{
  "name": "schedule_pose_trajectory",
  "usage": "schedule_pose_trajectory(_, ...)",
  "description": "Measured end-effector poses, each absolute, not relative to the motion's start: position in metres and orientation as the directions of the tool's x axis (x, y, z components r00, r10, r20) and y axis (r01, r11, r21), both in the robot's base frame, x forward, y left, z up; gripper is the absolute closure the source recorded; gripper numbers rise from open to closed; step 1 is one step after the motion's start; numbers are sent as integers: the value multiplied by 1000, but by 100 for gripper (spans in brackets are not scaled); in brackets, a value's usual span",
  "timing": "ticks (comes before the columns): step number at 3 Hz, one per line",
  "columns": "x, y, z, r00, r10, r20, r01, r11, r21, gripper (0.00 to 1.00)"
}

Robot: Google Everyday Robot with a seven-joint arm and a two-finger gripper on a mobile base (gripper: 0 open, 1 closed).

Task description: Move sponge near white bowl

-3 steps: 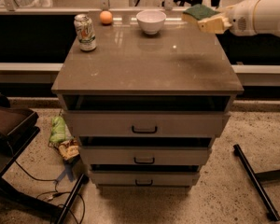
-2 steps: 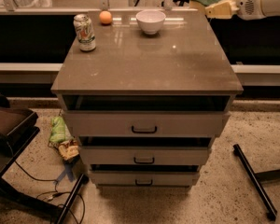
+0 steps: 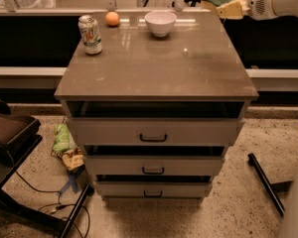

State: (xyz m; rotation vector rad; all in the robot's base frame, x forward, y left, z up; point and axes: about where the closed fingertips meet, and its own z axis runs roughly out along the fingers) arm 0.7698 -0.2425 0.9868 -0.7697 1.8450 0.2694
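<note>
Currently: pincer (image 3: 241, 8) at the end of the white arm, raised over the far right corner of the worktop (image 3: 159, 68), touching nothing on the surface. It is clenched on the sponge (image 3: 227, 4). The grip itself is mostly hidden behind the foam, so how wide the jaws stand cannot be read. The sponge is carried clear of the surface, so I judge the hold secure.

Sponge: airborne, green scouring layer up, yellow foam below. Long axis runs roughly along the far edge, with the free end pointing away from the arm.

White bowl (image 3: 160, 23): upright near the middle of the far edge, well apart from the sponge and on the side its free end points toward.

Judgement: the coming move is a run along the far edge toward the bowl, then a descent onto the bare surface beside it.

Orange ball (image 3: 112, 18) and soda can (image 3: 90, 34) stand beyond the bowl toward the far left corner, outside that path.
</note>
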Motion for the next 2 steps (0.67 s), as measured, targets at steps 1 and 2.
schedule_pose_trajectory(1, 819, -245, 972, -283, -370, -885, -548, 820, -168, 100)
schedule_pose_trajectory(2, 871, -259, 955, -333, -358, -873, -433, 880, -196, 100)
